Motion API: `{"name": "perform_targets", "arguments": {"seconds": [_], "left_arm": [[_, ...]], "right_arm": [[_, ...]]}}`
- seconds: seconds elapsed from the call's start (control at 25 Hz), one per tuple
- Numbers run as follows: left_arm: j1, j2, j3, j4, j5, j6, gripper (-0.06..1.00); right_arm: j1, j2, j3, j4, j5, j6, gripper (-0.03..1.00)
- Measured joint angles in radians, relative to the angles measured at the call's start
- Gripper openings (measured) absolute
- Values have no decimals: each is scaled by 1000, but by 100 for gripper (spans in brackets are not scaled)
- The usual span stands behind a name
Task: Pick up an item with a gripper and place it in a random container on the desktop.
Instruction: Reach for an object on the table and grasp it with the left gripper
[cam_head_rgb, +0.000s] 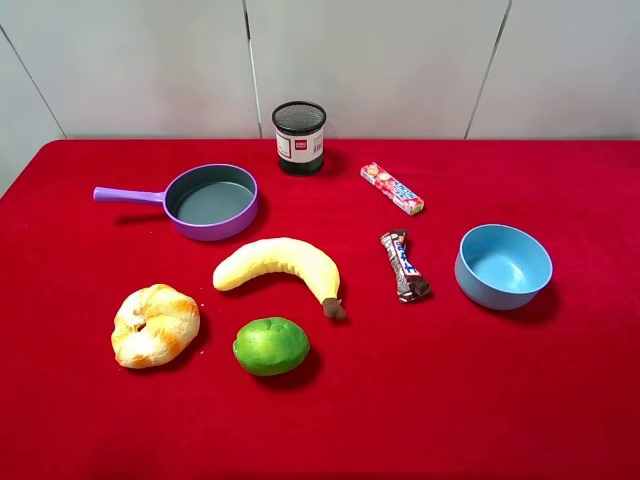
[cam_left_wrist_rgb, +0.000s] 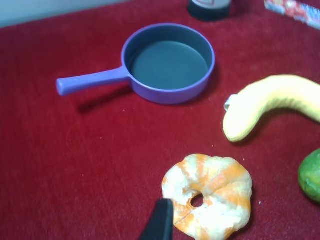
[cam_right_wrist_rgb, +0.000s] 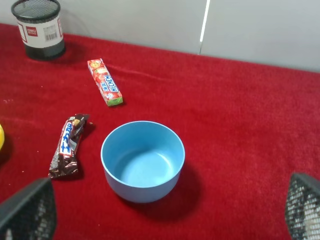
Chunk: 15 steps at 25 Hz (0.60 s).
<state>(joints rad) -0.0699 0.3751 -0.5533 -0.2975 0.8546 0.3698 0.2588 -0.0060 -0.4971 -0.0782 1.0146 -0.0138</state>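
Note:
The green lime (cam_head_rgb: 271, 345) lies on the red desktop (cam_head_rgb: 560, 400) at the front, left of centre, between the croissant and the banana. Its edge also shows in the left wrist view (cam_left_wrist_rgb: 311, 175). The black mesh cup (cam_head_rgb: 299, 137) with its white-and-red label stands upright at the back centre, and it shows in the right wrist view (cam_right_wrist_rgb: 39, 27). No gripper shows in the exterior view. The left gripper's black tip (cam_left_wrist_rgb: 160, 220) shows as one piece with no gap, over the croissant. The right gripper (cam_right_wrist_rgb: 165, 215) is open and empty, its fingers (cam_right_wrist_rgb: 27, 212) wide apart before the blue bowl.
A purple-handled pan (cam_head_rgb: 210, 201) sits at the back left. A croissant (cam_head_rgb: 154, 325) and a banana (cam_head_rgb: 280, 265) lie near the lime. Two candy bars (cam_head_rgb: 392, 188) (cam_head_rgb: 404, 265) lie right of centre. A light-blue bowl (cam_head_rgb: 502, 265) stands at the right.

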Motion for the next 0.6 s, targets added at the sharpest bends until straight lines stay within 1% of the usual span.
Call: {"name": "perform_targets", "arguments": {"seconds": [0.2,0.28,0.4,0.6], "left_arm": [[0,171,-64,-16,-10,134,80],[-13,232,-88,-17,-14,161,80],[-82,322,-121,-16,-20,173,80],[-246,455,-160,24,-69,176,80]], "right_arm": [[0,0,0,0,0,0,69],[0,0,0,0,0,0,69],[0,0,0,0,0,0,69],[0,0,0,0,0,0,69]]}}
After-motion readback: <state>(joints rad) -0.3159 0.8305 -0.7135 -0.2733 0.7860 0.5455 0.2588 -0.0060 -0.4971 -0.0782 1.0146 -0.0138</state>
